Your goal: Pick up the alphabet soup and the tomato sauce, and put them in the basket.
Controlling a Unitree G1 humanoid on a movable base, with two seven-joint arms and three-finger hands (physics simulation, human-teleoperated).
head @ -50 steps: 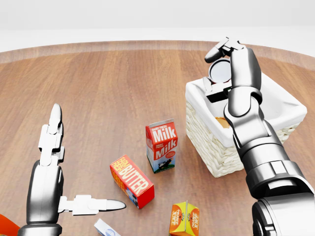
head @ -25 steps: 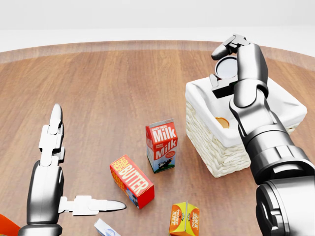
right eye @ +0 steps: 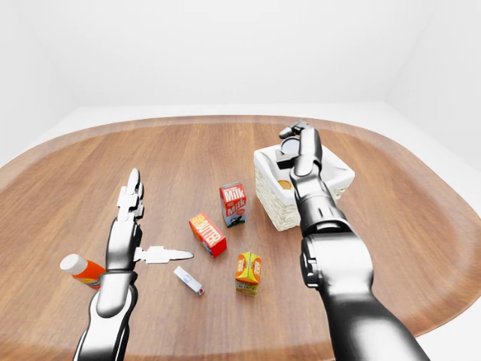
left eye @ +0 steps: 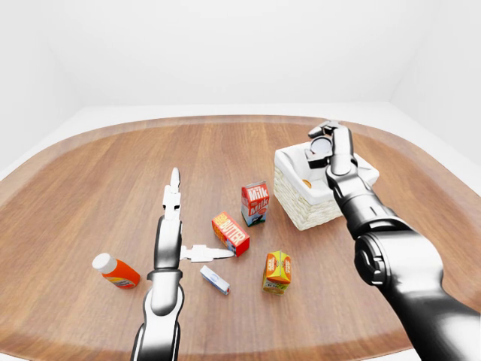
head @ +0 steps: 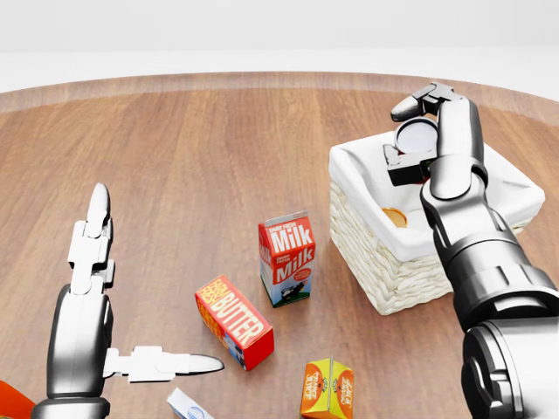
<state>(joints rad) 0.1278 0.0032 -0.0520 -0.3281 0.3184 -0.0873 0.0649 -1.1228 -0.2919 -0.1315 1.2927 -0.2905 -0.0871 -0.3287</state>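
Hovering at the upper right of the head view, the right hand [head: 419, 131] has its fingers closed round a can [head: 414, 135] above the white-lined basket [head: 376, 253]. Another can [head: 394, 217] lies inside the basket. At lower left the left hand [head: 118, 323] is spread wide and empty, beside the butter box [head: 234, 321] and milk carton [head: 286, 258].
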